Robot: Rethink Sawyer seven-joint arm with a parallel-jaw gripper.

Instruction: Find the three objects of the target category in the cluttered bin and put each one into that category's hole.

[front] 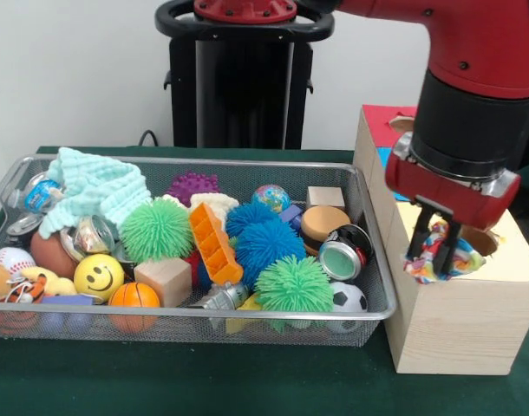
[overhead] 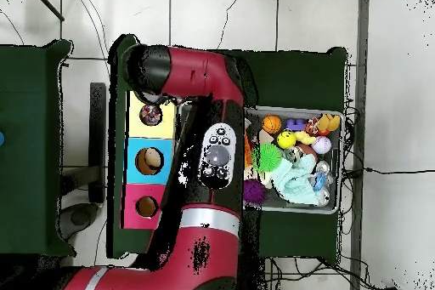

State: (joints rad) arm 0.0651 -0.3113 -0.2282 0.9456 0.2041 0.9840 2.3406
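My gripper (front: pixel 435 251) is shut on a multicoloured cloth piece (front: pixel 434 258) and holds it just over the yellow-surrounded hole (front: pixel 478 240) on top of the pale wooden box (front: pixel 455 325). In the overhead view the cloth (overhead: pixel 151 115) is hidden under the arm's end. The wire mesh bin (front: pixel 195 314) stands left of the box, full of toys; it shows at the right in the overhead view (overhead: pixel 336 206). No other multicoloured cloth shows in the bin.
The bin holds a mint-green ribbed cloth (front: pixel 95 188), green and blue spiky balls (front: pixel 157 229), an orange grid block (front: pixel 215 243), a smiley ball (front: pixel 98 276), a wooden cube (front: pixel 164 281). The blue-surrounded hole (overhead: pixel 149 161) and red-surrounded hole (overhead: pixel 147 207) lie beside the yellow one.
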